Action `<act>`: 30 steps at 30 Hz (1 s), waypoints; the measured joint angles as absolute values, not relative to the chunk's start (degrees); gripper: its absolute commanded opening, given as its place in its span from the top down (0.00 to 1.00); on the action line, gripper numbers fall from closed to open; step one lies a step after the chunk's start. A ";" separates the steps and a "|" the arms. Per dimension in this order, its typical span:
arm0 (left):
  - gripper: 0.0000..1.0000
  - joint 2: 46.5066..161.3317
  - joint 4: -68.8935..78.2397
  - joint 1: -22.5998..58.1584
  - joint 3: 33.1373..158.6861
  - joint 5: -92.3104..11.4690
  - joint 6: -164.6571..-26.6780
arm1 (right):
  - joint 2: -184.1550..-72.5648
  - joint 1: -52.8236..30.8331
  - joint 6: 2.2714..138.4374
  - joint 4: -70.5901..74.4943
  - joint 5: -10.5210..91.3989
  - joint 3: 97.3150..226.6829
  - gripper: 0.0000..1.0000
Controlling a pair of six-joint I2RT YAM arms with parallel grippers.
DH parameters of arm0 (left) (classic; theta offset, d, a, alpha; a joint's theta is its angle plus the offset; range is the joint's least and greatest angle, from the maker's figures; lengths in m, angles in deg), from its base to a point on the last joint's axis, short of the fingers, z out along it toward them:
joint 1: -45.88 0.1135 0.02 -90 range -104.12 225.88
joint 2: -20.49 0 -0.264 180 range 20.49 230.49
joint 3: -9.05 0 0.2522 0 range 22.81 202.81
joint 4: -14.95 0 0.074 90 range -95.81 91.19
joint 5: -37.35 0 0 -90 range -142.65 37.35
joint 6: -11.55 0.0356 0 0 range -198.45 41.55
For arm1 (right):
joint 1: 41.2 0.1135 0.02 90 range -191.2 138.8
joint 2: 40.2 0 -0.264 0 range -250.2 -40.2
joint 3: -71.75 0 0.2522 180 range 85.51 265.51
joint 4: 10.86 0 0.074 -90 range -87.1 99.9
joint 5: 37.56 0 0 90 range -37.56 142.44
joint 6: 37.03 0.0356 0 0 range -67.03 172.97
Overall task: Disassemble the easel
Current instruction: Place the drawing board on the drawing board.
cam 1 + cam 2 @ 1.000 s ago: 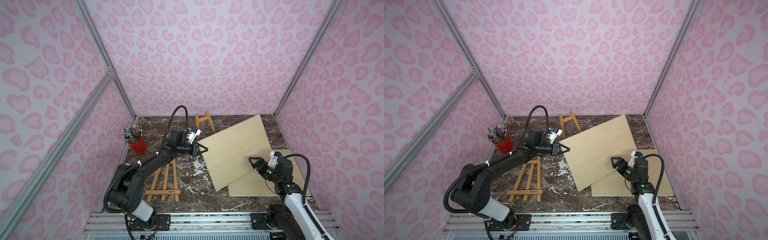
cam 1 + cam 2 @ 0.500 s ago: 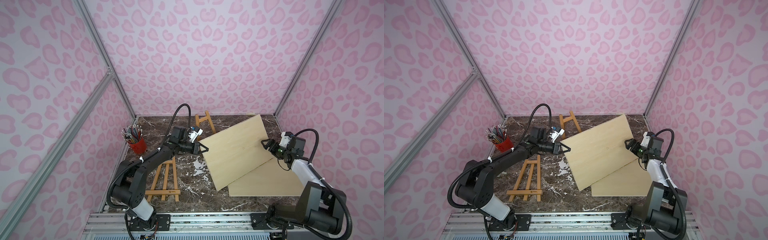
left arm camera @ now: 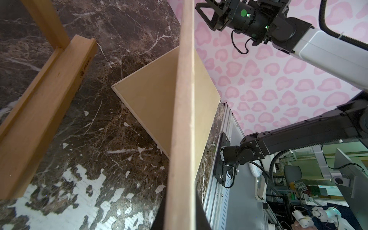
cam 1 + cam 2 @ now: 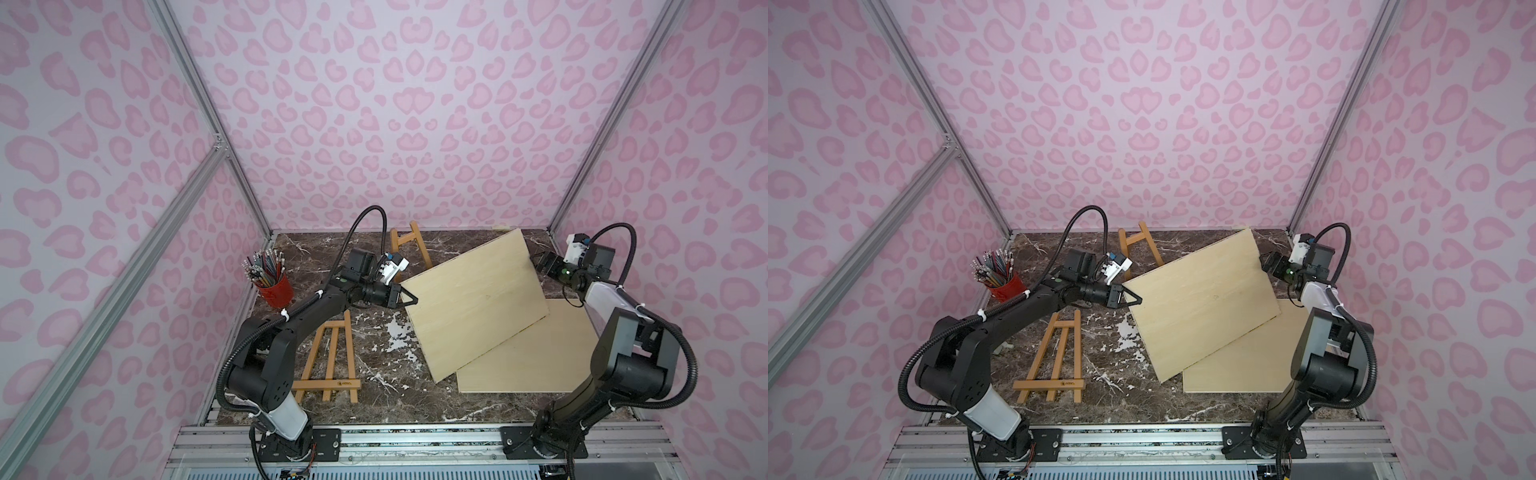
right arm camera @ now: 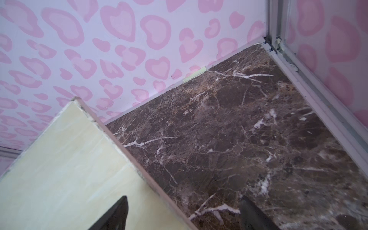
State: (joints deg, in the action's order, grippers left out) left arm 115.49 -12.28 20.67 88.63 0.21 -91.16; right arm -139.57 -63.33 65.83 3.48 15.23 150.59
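left hand: my left gripper [image 4: 409, 300] is pinched tight on the left edge of the big pale plywood board [image 4: 473, 299], mid-frame in both top views. The board is lifted and tilted.

right hand: my right gripper [image 4: 540, 264] is at that board's right edge, jaws wide apart. In the right wrist view one finger [image 5: 119, 213] sits over the board face and the other over bare marble, so it's straddling the edge, not clamped.

done, I reckon: one small wooden easel [image 4: 330, 361] lies flat on the brown marble table [image 4: 374, 399], lower left of centre. A second plywood board [image 4: 540, 357] lies flat at lower right. The held board's lower right edge overlaps it, but I can't tell if they touch.

left, I reckon: lay this board down, then deal with the other wooden easel [image 4: 406, 244] at the back, upper centre, which looks to be standing.

bystander: a red cup of coloured pencils [image 4: 274, 286] at the left, well clear.

writing: there's a small dark stamp [image 4: 344, 382] on the flat easel's crossbar, too tiny to read. The left wrist view shows it bigger [image 3: 85, 66], but smudgy. Nothing else legible.
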 measured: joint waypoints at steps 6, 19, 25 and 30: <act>0.98 116.10 -15.39 20.69 89.48 0.89 -91.57 | -144.35 -63.37 60.72 5.71 11.60 153.95 0.11; 0.98 118.38 -19.78 20.88 92.74 1.87 -90.76 | -146.47 -62.52 54.20 9.62 3.27 154.48 0.12; 0.98 119.58 -21.94 20.91 94.03 2.42 -89.45 | -146.39 -62.41 51.65 11.42 1.30 153.63 0.14; 0.98 120.89 -25.14 20.95 96.08 2.66 -86.63 | -144.27 -61.82 48.85 11.15 2.62 152.20 0.15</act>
State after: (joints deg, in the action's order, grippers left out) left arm 120.89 -25.14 20.95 96.08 2.66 -86.63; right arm -144.27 -61.82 48.85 11.15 2.62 152.20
